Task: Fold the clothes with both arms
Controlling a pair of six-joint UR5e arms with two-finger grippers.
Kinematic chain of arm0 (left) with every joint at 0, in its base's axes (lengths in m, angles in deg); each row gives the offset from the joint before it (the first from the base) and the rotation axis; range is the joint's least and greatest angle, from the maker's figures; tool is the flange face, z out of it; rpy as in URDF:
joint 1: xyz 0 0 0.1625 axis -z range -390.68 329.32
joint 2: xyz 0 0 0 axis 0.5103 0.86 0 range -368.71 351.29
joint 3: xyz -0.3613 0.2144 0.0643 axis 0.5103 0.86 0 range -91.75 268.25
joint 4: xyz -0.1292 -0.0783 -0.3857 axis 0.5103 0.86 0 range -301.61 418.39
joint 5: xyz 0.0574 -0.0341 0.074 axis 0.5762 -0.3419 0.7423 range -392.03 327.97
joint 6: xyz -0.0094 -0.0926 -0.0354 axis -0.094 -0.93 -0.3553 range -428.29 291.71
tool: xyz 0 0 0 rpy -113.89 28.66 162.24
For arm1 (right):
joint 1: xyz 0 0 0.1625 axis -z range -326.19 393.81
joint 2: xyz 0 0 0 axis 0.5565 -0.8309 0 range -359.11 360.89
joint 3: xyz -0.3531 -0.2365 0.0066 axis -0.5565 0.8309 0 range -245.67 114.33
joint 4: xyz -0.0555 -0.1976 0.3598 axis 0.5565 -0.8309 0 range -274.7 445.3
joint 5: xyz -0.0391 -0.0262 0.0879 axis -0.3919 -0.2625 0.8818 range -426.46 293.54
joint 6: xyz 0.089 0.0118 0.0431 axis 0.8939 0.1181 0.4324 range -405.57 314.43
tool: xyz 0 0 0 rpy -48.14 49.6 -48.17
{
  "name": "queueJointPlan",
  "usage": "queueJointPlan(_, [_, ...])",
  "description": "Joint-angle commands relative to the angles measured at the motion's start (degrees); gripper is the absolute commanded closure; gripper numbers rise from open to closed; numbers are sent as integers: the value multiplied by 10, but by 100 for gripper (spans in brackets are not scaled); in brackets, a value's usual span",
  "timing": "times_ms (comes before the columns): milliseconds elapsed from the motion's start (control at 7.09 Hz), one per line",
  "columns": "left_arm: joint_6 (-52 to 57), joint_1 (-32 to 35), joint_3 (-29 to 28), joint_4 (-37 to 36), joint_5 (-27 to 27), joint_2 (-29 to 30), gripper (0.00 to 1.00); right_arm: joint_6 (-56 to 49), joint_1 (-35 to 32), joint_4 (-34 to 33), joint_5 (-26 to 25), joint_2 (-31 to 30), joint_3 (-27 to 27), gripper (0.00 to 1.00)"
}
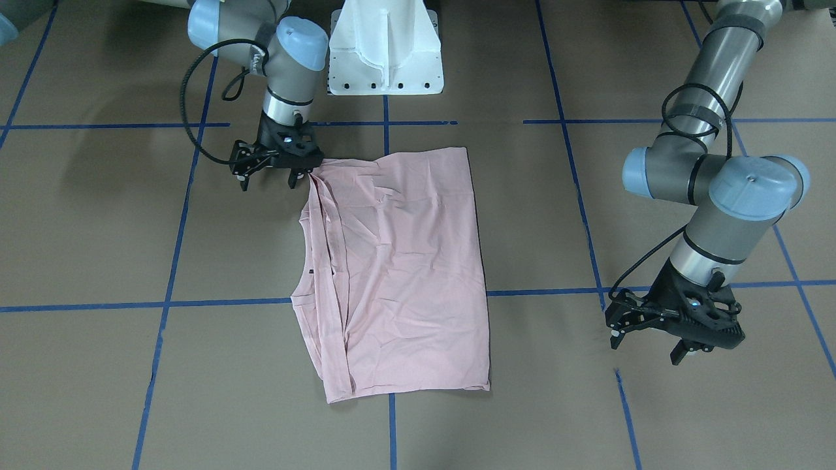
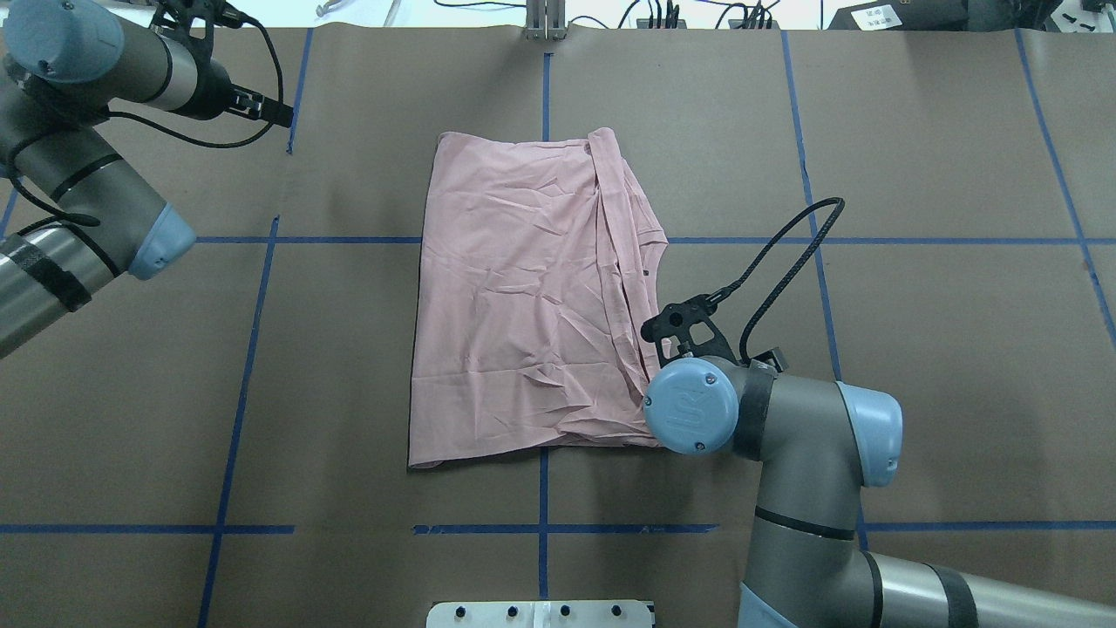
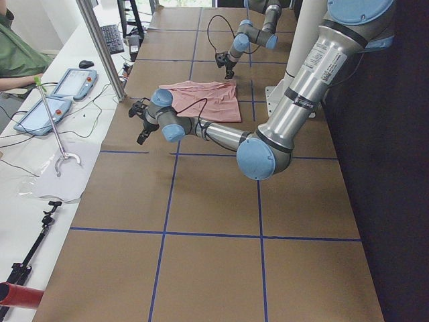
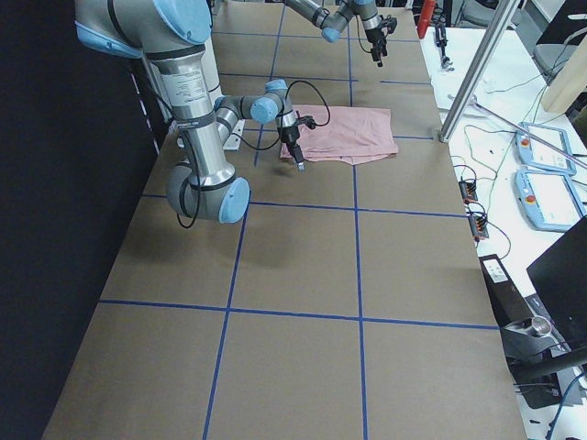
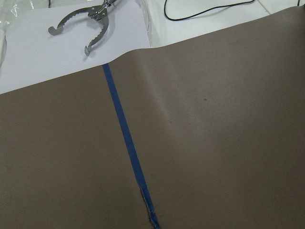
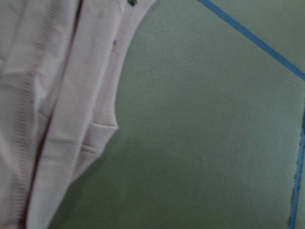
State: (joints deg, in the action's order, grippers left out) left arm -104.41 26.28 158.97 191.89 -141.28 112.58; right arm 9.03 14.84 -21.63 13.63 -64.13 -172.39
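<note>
In the lower right of the front-facing view, the left end effector [image 1: 646, 350] hangs over the brown desk [image 1: 98, 228], its fingers wide apart and holding nothing. The pale pink T-shirt [image 1: 405, 267] lies folded, plain side up, in the centre. At its upper left corner the right end effector [image 1: 269, 184] is spread open and grips nothing, with one finger at the cloth's edge.

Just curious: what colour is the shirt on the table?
The shirt is plain pale pink, clearest in the front-facing view.
</note>
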Motion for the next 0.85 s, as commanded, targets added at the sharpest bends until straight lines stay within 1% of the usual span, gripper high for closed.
queueJointPlan(0, [0,0,0,0,0,0,0,6,-4,-1,2,-4,-30,0])
queueJointPlan(141, [0,0,0,0,0,0,0,9,-4,2,2,42,-18,3])
queueJointPlan(282, [0,0,0,0,0,0,0,10,-4,4,2,83,7,9])
queueJointPlan(423, [0,0,0,0,0,0,0,16,-3,36,2,111,52,16])
queueJointPlan(564, [0,0,0,0,0,0,0,19,-1,79,2,121,100,25])
queueJointPlan(705, [0,0,0,0,0,0,0,10,-1,83,2,123,108,32])
